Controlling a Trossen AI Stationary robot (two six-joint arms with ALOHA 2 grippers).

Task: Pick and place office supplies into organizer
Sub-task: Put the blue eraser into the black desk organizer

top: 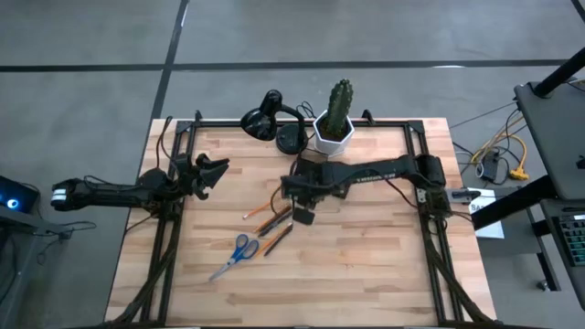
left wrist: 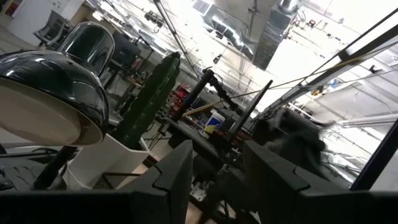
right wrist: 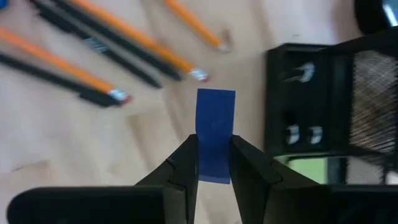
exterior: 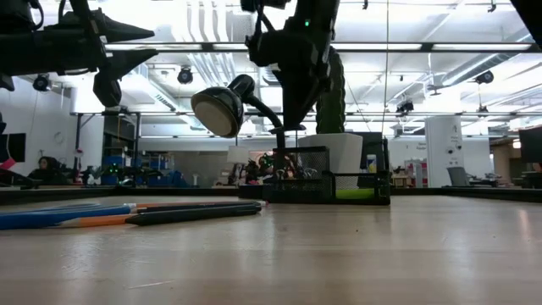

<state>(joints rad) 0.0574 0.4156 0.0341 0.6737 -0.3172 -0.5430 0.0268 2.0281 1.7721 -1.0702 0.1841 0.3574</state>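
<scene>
Above the table's middle, the right gripper (right wrist: pixel 214 163) pinches the small blue block (right wrist: pixel 215 134) on its flat sides (long axis upright between the fingers); the organizer (right wrist: pixel 329 106) sits just beside it. Left gripper (top: pixel 212 174) waits far left, jaws spread, empty.

A small blue block (right wrist: pixel 215 135) hangs upright above the wooden table, pinched between two dark fingers (right wrist: pixel 180 168), just beside the black mesh organizer (right wrist: pixel 329 106). A lime-green pad (right wrist: pixel 301 168) and small clips rest in the organizer's compartments. Orange pencils (right wrist: pixel 140 40) and dark pens (right wrist: pixel 93 43) lie scattered nearby on the tabletop, with blue-handled scissors (top: pixel 239 252) farther off.
</scene>
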